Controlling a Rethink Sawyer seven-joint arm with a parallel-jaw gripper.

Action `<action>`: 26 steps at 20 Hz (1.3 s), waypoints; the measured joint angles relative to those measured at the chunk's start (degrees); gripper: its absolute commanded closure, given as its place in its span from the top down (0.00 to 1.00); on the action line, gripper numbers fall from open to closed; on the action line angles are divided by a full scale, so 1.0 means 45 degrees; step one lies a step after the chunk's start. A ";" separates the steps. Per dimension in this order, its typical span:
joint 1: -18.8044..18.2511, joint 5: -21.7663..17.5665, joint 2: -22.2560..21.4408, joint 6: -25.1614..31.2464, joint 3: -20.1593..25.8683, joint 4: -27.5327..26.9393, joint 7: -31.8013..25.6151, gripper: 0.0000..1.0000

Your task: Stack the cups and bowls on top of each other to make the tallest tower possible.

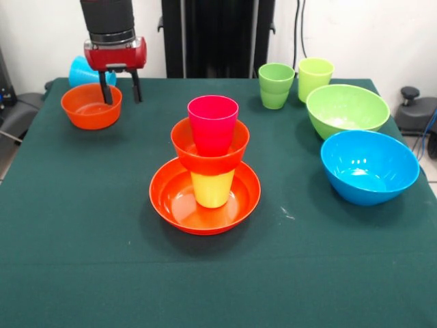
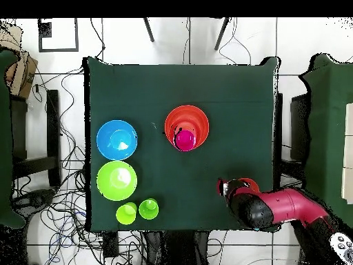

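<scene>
**Partly built tower at centre, arm over a small orange bowl**

Centrally on the green-clothed bench [image 1: 82, 260] stands the tower [image 1: 207, 167]: a wide, shallow, glossy orange plastic bowl [image 1: 171, 201] as base, an upright yellow plastic cup [image 1: 212, 189] standing in it, a smaller orange plastic bowl [image 1: 205, 158] resting on that cup, and a pink plastic tumbler [image 1: 213, 123] standing upright inside this bowl.

From the front view, toward the far left corner of the bench, another small orange plastic bowl [image 1: 91, 106] sits on the cloth. The red and black robot arm comes down over it, and its gripper [image 1: 121, 94] has its two dark jaws spread apart, holding nothing; one jaw reaches down over the bowl's inside, the other hangs just outside its right rim. Behind this bowl a sky blue plastic cup [image 1: 80, 70] lies on its side.

On the right side, a large glossy blue plastic bowl [image 1: 369, 167] sits nearest the camera, with a large lime green plastic bowl [image 1: 347, 109] just behind it. Further back, two light green plastic tumblers stand upright side by side: a darker green one [image 1: 276, 85] and a paler yellow-green one [image 1: 314, 77].
</scene>
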 measured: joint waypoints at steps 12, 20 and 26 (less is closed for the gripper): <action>-0.0052 -0.0571 0.0684 0.0000 -0.0024 -0.0351 0.0000 1.00; -0.0180 -0.0606 0.0776 0.0000 -0.0022 -0.0353 0.0000 1.00; -0.0357 -0.0603 0.0607 0.0000 -0.0017 -0.0351 0.0000 1.00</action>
